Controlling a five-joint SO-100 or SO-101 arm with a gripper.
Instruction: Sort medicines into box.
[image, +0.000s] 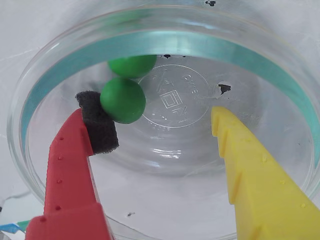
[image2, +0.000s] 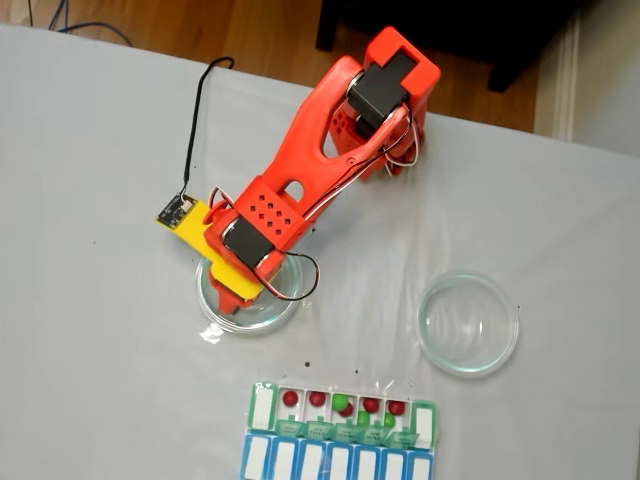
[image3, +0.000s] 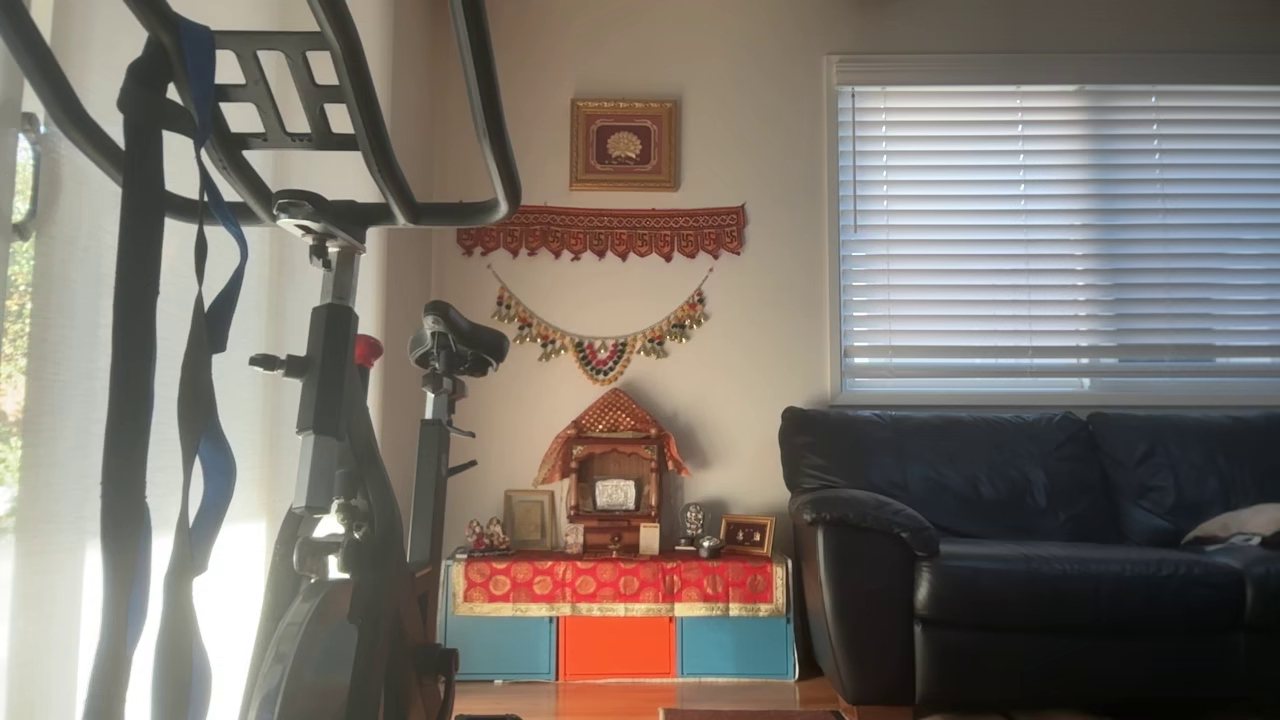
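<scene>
Grey cloth covers the table (image2: 90, 330) in the fixed view, and on it stands the orange plastic arm (image2: 330, 150), reaching down toward a clear round dish (image2: 208, 300) at the left, while a second clear round dish (image2: 468, 324) lies well apart to the right. Below them lies the long white pill organizer row with translucent green lids (image2: 342, 413), its lids folded toward the blue-lidded row (image2: 335, 462) just beside it; the day lettering on the lids is too small to read. Several compartments hold dark red balls (image2: 317, 398), and a bright green ball (image2: 344, 409) shows among them. In the wrist view the gripper (image: 157, 117) hangs spread wide inside the left dish, whose wall (image: 210, 42) carries a teal tint and whose floor bears a moulded round stamp (image: 172, 97) with raised lettering that cannot be made out. The red finger (image: 67, 175), tipped with a black foam pad (image: 100, 125), touches one green ball (image: 122, 100), and the yellow finger (image: 250, 165) stands apart on the other side, so nothing is clamped. Another green ball (image: 132, 65) lies just behind the first, near the wall. Tiny black specks (image: 224, 88) dot the dish floor.
</scene>
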